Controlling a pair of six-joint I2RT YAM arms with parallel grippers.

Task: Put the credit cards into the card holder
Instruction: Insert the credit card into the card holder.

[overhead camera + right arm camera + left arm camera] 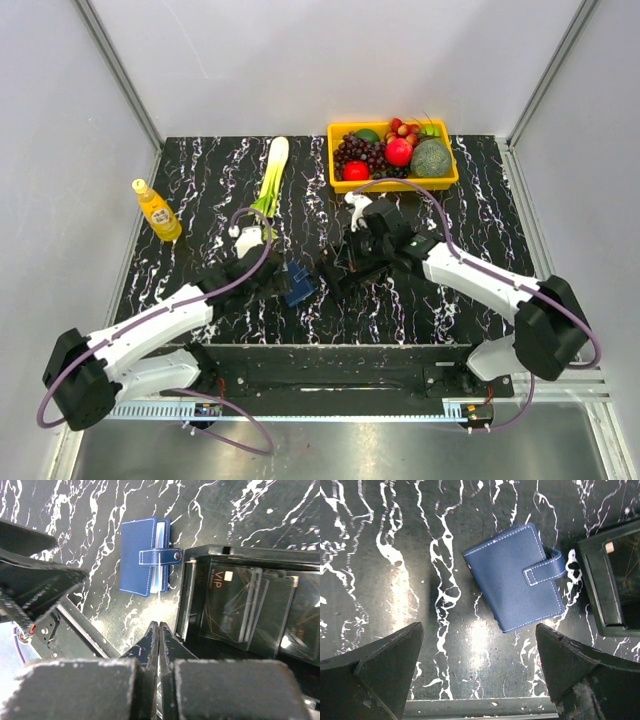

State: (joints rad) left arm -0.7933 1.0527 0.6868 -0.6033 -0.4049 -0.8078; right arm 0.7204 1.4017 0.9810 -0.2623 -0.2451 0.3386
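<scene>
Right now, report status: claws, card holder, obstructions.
Left claw open, empty, by card holder. Right claw shut on a card. Card holder closed, strap unsnapped, beside black tray; cards in tray.

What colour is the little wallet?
The card holder is dark navy blue with white stitching, clearest in the left wrist view.

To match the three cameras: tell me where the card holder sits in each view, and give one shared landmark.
Top external: card holder near centre, slightly left and low.
Left wrist: card holder upper middle, a little right, closed, strap pointing right.
Right wrist: card holder upper left of centre, strap pointing right.
Landmark: the black tray lies just right of it in both wrist views; it is unclear in the top view.
</scene>
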